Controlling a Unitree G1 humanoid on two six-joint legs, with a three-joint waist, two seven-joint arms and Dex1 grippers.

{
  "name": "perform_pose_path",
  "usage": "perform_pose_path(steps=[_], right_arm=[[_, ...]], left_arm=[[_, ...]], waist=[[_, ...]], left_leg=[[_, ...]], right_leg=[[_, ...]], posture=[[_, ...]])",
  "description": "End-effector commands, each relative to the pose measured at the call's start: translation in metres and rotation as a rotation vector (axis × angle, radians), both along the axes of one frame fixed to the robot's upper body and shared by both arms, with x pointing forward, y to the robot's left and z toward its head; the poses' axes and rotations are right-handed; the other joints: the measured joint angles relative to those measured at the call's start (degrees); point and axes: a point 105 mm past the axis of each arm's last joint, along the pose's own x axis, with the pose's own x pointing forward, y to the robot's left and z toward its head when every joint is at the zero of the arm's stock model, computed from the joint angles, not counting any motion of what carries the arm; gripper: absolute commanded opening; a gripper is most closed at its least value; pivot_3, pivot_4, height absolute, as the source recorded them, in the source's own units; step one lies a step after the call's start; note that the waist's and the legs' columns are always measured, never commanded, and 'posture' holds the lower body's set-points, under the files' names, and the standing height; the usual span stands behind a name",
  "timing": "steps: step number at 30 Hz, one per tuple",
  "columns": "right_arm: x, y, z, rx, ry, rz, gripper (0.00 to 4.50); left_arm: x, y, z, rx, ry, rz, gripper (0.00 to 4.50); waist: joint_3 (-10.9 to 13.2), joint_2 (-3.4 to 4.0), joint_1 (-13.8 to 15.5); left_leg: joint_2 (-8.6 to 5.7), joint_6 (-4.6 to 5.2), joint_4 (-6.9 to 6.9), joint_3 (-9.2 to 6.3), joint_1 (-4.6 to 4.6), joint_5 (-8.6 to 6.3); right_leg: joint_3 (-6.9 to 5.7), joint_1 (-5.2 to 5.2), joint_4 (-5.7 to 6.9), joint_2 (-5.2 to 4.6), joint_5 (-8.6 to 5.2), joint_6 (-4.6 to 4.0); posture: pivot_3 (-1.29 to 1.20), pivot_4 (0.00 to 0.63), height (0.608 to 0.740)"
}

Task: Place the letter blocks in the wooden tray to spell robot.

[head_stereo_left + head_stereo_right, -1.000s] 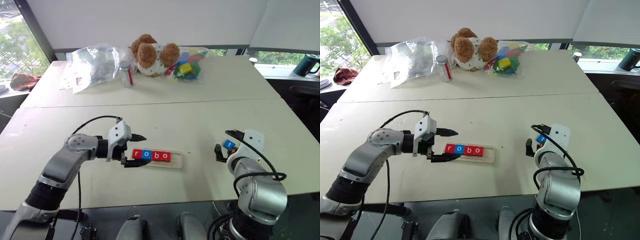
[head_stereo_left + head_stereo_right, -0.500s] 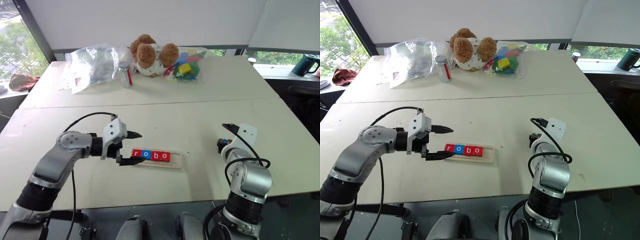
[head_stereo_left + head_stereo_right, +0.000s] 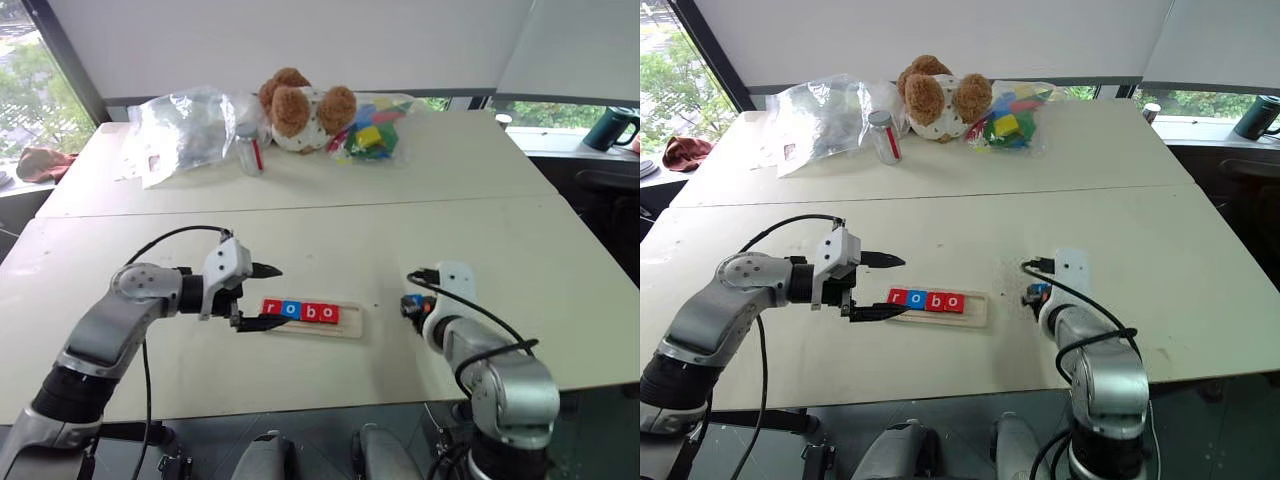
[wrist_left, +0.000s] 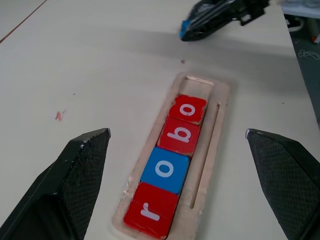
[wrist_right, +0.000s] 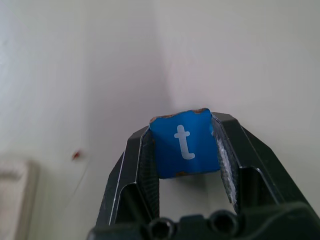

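While the tray sits four tiles full, one tile is off it, in the right gripper.

Left gripper [image 3: 262, 297]: fingers spread wide, grasping nothing, pointing toward 3 o'clock in the head view; its tips straddle the tray's left end, one past the far edge, one at the near edge.

Wooden tray [image 3: 352, 322]: lies flat on the white table [image 3: 330, 240], its length running 9 to 3 o'clock, just at the left gripper's tips.

Letter blocks in the tray [image 4: 172, 167]: red r, blue o, red b, red o, touching in a row from the left end; the right end of the groove is bare.

Right gripper [image 5: 186, 150]: clenched on the blue t block [image 5: 184, 143], one finger on each side, letter upright in the wrist view; it is at 3 o'clock of the tray, near its bare end but apart from it.

Far edge of the table, 12 o'clock: a teddy bear [image 3: 300, 108] between a clear plastic bag [image 3: 185, 128] and a bag of coloured blocks [image 3: 372, 130].
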Motion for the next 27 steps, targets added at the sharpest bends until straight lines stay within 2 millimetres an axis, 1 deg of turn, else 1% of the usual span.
perform_pose_path(steps=[1, 6, 7, 8, 9, 11, 12, 13, 16, 18, 20, 22, 24, 25, 26, 27], right_arm=[[-0.005, 0.001, 0.0, 0.019, 0.022, -0.004, 1.18], [-0.005, 0.013, -0.006, 0.043, 0.052, 0.034, 1.18], [-0.005, 0.013, -0.007, 0.041, 0.06, 0.038, 1.68], [-0.005, 0.011, -0.008, 0.029, 0.07, 0.035, 2.28], [-0.004, 0.01, -0.009, 0.019, 0.075, 0.034, 2.71], [-0.001, 0.01, -0.006, 0.005, 0.065, 0.039, 3.67], [0.0, 0.01, -0.004, -0.003, 0.056, 0.041, 4.25], [0.001, 0.008, 0.0, -0.02, 0.041, 0.039, 4.47], [0.004, 0.004, 0.013, -0.02, -0.003, 0.028, 4.47], [0.007, -0.001, 0.026, -0.039, -0.052, 0.048, 4.47], [0.012, -0.005, 0.042, -0.047, -0.107, 0.089, 4.47], [0.017, -0.007, 0.058, -0.069, -0.161, 0.195, 4.47], [0.02, -0.005, 0.069, -0.028, -0.204, 0.361, 4.47], [0.017, -0.002, 0.074, -0.023, -0.254, 0.527, 4.47], [0.013, -0.001, 0.075, -0.028, -0.28, 0.65, 4.47], [0.006, -0.002, 0.073, -0.018, -0.288, 0.797, 4.47]], left_arm=[[0.001, 0.003, 0.004, 0.007, -0.027, 0.0, 4.5], [0.004, 0.002, 0.008, 0.009, -0.043, 0.001, 4.5], [0.005, 0.003, 0.008, 0.011, -0.044, 0.002, 4.5], [0.005, 0.004, 0.009, 0.014, -0.046, 0.003, 4.5], [0.005, 0.004, 0.009, 0.02, -0.047, 0.004, 4.5], [0.006, 0.007, 0.008, 0.046, -0.056, 0.001, 4.5], [0.006, 0.008, 0.009, 0.049, -0.057, 0.001, 4.5], [0.007, 0.009, 0.011, 0.048, -0.058, 0.001, 4.5], [0.01, 0.013, 0.015, 0.055, -0.065, 0.002, 4.5], [0.012, 0.017, 0.017, 0.059, -0.067, 0.003, 4.5], [0.013, 0.02, 0.02, 0.061, -0.068, 0.0, 4.5], [0.013, 0.021, 0.023, 0.064, -0.069, -0.012, 4.5], [0.011, 0.02, 0.026, 0.06, -0.064, -0.036, 4.5], [0.009, 0.019, 0.028, 0.059, -0.06, -0.054, 4.5], [0.007, 0.018, 0.028, 0.059, -0.057, -0.067, 4.5], [0.006, 0.018, 0.029, 0.061, -0.056, -0.074, 4.5]], waist=[[0.0, -0.01, 0.0], [0.0, -0.04, 0.0], [0.0, -0.03, 0.0], [0.0, -0.03, 0.0], [0.0, -0.03, -0.1], [0.0, -0.05, -0.1], [0.0, -0.05, -0.1], [0.0, -0.05, -0.1], [0.0, -0.05, 0.2], [0.0, -0.05, 0.2], [0.0, -0.04, 0.1], [0.0, -0.04, 0.2], [0.0, -0.04, 0.2], [0.0, -0.05, 0.2], [0.0, -0.07, 0.2], [0.0, -0.09, 0.3]], left_leg=[[-0.01, 0.0, 0.05, 0.0, 0.0, 0.0], [-0.02, 0.0, 0.07, -0.02, 0.01, 0.0], [-0.01, 0.0, 0.06, -0.02, 0.01, 0.0], [-0.01, 0.0, 0.05, -0.02, 0.01, 0.0], [-0.01, 0.0, 0.05, -0.02, 0.01, 0.0], [0.01, 0.0, 0.05, -0.02, 0.02, 0.0], [0.01, 0.0, 0.05, -0.02, 0.02, 0.0], [-0.01, 0.0, 0.06, -0.02, 0.02, 0.0], [-0.03, 0.0, 0.07, -0.01, 0.01, 0.0], [-0.03, 0.0, 0.06, -0.02, 0.0, 0.0], [-0.03, 0.01, 0.05, -0.01, -0.03, -0.01], [-0.03, 0.02, 0.04, -0.01, -0.04, -0.01], [-0.03, 0.05, 0.03, -0.02, -0.05, -0.03], [-0.02, 0.09, 0.02, -0.02, -0.05, -0.05], [-0.02, 0.12, 0.0, -0.02, -0.05, -0.07], [-0.02, 0.17, -0.01, -0.04, -0.05, -0.1]], right_leg=[[-0.01, 0.03, -0.01, -0.01, 0.0, 0.0], [-0.03, 0.06, -0.03, -0.02, 0.0, 0.0], [-0.02, 0.05, -0.02, -0.02, 0.0, 0.0], [-0.02, 0.05, -0.02, -0.02, 0.0, 0.0], [-0.02, 0.04, -0.02, -0.01, 0.0, 0.0], [-0.02, 0.04, -0.02, -0.01, 0.0, 0.0], [-0.02, 0.05, -0.02, -0.01, 0.0, 0.0], [-0.02, 0.05, -0.02, -0.02, 0.0, 0.0], [-0.03, 0.07, -0.04, -0.05, 0.0, 0.0], [-0.03, 0.06, -0.05, -0.05, 0.0, 0.0], [-0.04, 0.01, -0.06, -0.04, 0.0, 0.0], [-0.06, 0.01, -0.07, -0.03, 0.0, 0.0], [-0.11, 0.02, -0.12, -0.03, 0.0, 0.0], [-0.14, 0.05, -0.18, -0.02, 0.0, 0.0], [-0.15, 0.08, -0.22, -0.01, 0.0, 0.01], [-0.18, 0.13, -0.3, 0.01, -0.01, 0.02]], posture=[[0.0, 0.15, 0.74], [0.0, 0.15, 0.74], [0.0, 0.15, 0.74], [0.0, 0.15, 0.74], [0.0, 0.15, 0.74], [0.0, 0.15, 0.74], [0.0, 0.15, 0.74], [0.0, 0.15, 0.74], [0.0, 0.15, 0.74], [0.0, 0.15, 0.74], [0.0, 0.15, 0.74], [0.0, 0.15, 0.74], [0.0, 0.15, 0.74], [0.0, 0.15, 0.74], [0.0, 0.15, 0.74], [0.0, 0.15, 0.74]])
